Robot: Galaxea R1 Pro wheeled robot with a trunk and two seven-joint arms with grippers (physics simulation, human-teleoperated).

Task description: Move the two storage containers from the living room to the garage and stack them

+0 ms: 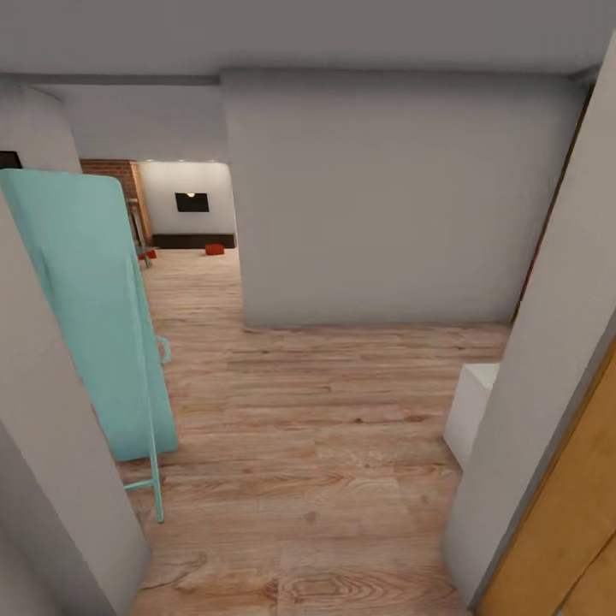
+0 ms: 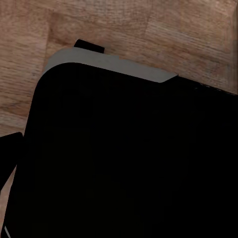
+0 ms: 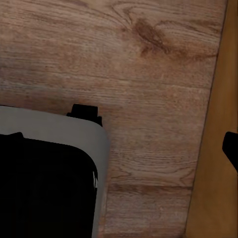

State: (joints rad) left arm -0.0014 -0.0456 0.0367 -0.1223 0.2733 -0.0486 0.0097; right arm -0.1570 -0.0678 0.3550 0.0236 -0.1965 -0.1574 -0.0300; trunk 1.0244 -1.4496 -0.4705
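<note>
At the far left of the head view a pale grey wall edge (image 1: 51,479) rises close by, and just past it a tall turquoise panel on a thin turquoise frame (image 1: 94,316) leans on the light wood-plank floor (image 1: 308,445). Beyond the panel a doorway opens into the living room (image 1: 184,214), where a strip of red brick (image 1: 111,171), a black wall TV (image 1: 192,202) and a low dark bench (image 1: 193,241) show far off. On that distant floor sit two small orange-red shapes, one storage container (image 1: 214,249) before the bench and what seems the other storage container (image 1: 149,254) nearer the brick, partly hidden by the panel; both lie well ahead of the robot, far beyond either arm. A broad grey wall block (image 1: 385,205) fills the middle, then a white box (image 1: 472,411) stands on the planks, tucked behind a second grey wall edge (image 1: 547,359), with a honey-brown wooden door (image 1: 573,522) at the far right. In the left wrist view a dark, grey-rimmed body of the robot (image 2: 124,163) lies under the camera over wood planks; whether the left gripper's fingers are apart or together cannot be told. In the right wrist view the same kind of dark grey-rimmed body (image 3: 44,183) lies over the planks, with the brown door (image 3: 218,148) alongside; the right gripper's state likewise cannot be told.
</note>
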